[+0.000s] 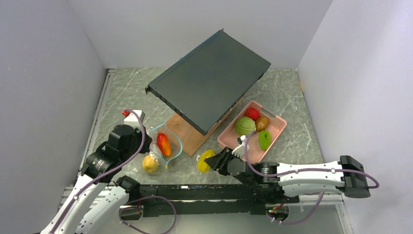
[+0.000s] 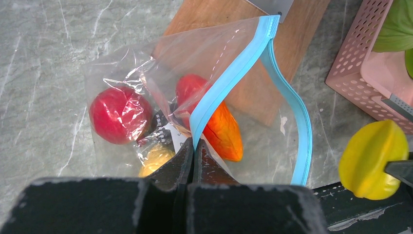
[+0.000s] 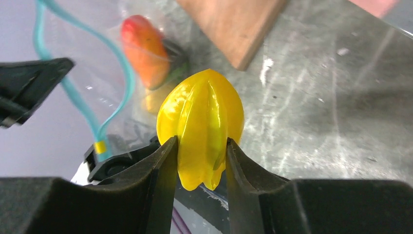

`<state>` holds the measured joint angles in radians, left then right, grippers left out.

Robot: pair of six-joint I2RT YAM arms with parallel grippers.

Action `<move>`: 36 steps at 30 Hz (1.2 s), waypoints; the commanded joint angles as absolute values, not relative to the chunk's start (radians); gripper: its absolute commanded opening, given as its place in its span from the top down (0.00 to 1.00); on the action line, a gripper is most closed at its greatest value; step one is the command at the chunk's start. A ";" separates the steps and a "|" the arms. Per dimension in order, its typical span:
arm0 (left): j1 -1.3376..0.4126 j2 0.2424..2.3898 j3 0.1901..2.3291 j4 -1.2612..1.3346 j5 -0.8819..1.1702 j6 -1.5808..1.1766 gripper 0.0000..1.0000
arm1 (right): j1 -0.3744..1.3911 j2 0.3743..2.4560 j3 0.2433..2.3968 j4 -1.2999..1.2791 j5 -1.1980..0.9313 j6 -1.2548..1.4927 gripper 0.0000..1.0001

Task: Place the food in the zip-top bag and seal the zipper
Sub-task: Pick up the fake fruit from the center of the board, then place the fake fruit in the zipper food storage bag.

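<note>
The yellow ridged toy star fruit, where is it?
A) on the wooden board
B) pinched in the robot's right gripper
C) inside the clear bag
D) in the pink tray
B: the right gripper clamps the yellow ridged toy star fruit on both sides.

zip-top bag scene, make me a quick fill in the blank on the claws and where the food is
1. The right claw grips a star fruit whose colour is ____.
2. The left claw pinches the zip-top bag at its zipper, and the bag's mouth stands ____.
3. The red fruit lies ____ the bag.
4. The pink tray holds ____ food pieces.

Missing words: yellow; open; inside; four
</note>
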<state>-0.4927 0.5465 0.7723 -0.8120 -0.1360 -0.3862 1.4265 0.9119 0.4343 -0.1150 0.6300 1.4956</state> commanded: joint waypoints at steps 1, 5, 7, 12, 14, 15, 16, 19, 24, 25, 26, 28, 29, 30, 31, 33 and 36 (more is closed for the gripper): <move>-0.497 0.544 0.775 -0.777 -0.142 -0.388 1.00 | 1.434 0.868 0.449 0.060 0.614 1.219 0.85; -0.497 0.537 0.774 -0.776 -0.144 -0.389 1.00 | 1.437 0.907 0.516 0.162 0.531 1.077 0.85; -0.496 0.535 0.774 -0.777 -0.147 -0.390 1.00 | 1.438 0.943 0.563 0.187 0.508 1.032 0.85; -0.496 0.543 0.775 -0.777 -0.140 -0.387 1.00 | 1.446 1.021 0.680 0.227 0.465 0.925 0.84; -0.497 0.539 0.773 -0.774 -0.137 -0.386 1.00 | 1.445 1.063 0.757 0.201 0.477 0.877 0.84; -0.497 0.538 0.773 -0.773 -0.137 -0.385 1.00 | 1.446 1.075 0.781 0.189 0.481 0.859 0.84; -0.497 0.536 0.774 -0.775 -0.138 -0.386 1.00 | 1.447 1.089 0.806 0.177 0.489 0.843 0.84; -0.496 0.526 0.775 -0.777 -0.146 -0.387 1.00 | 1.447 1.137 0.870 0.155 0.507 0.792 0.84; -0.496 0.511 0.773 -0.776 -0.149 -0.390 1.00 | 1.446 1.229 1.008 0.066 0.545 0.744 0.83; -0.496 0.509 0.773 -0.776 -0.150 -0.390 1.00 | 1.446 1.250 1.040 0.044 0.549 0.733 0.83; -0.496 0.507 0.773 -0.776 -0.149 -0.390 1.00 | 1.446 1.275 1.072 0.022 0.553 0.720 0.83; -0.497 0.505 0.773 -0.775 -0.149 -0.390 1.00 | 1.446 1.331 1.143 -0.041 0.571 0.704 0.83; -0.497 0.506 0.773 -0.776 -0.149 -0.390 1.00 | 1.445 1.359 1.182 -0.074 0.585 0.701 0.83; -0.496 0.506 0.773 -0.776 -0.149 -0.390 1.00 | 1.446 1.391 1.219 -0.109 0.605 0.697 0.83; -0.497 0.504 0.773 -0.778 -0.149 -0.389 1.00 | 1.447 1.423 1.259 -0.148 0.629 0.696 0.83; -0.497 0.501 0.773 -0.777 -0.147 -0.389 1.00 | 1.447 1.476 1.321 -0.219 0.673 0.693 0.83; -0.497 0.489 0.772 -0.777 -0.149 -0.389 1.00 | 1.448 1.551 1.398 -0.283 0.723 0.682 0.82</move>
<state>-0.4927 0.5114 0.7723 -0.8124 -0.1368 -0.3862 1.4418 1.4872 1.2953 -0.1478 0.6163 0.7212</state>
